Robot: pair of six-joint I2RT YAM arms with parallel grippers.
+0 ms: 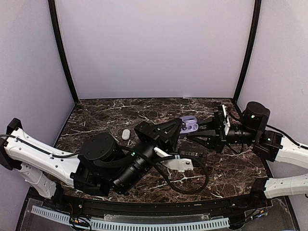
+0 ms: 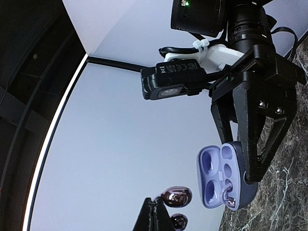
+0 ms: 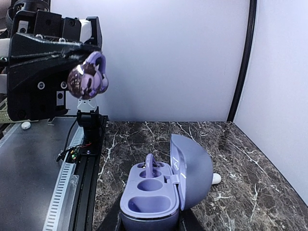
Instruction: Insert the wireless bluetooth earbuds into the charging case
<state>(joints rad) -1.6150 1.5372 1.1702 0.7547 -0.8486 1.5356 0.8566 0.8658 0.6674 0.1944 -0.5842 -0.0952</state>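
The charging case (image 1: 188, 126) is lavender and is held open above the marble table. My right gripper (image 1: 202, 134) is shut on its base. In the right wrist view the case (image 3: 144, 204) shows its lid upright, with my right gripper (image 3: 150, 222) round its base. One glossy purple clip-shaped earbud (image 3: 150, 166) sits in the far slot and the near slots are bare. My left gripper (image 2: 156, 211) is shut on a second glossy purple earbud (image 2: 175, 196), held in the air a little apart from the case (image 2: 224, 175). That earbud (image 3: 87, 79) shows high at the left in the right wrist view. No white earbuds show.
A plain white oval pebble (image 1: 126, 134) lies on the table beyond my left arm. A small white rounded thing (image 3: 216, 178) lies just behind the case lid. A black rail (image 1: 144, 207) runs along the near edge. Walls close in the back and both sides.
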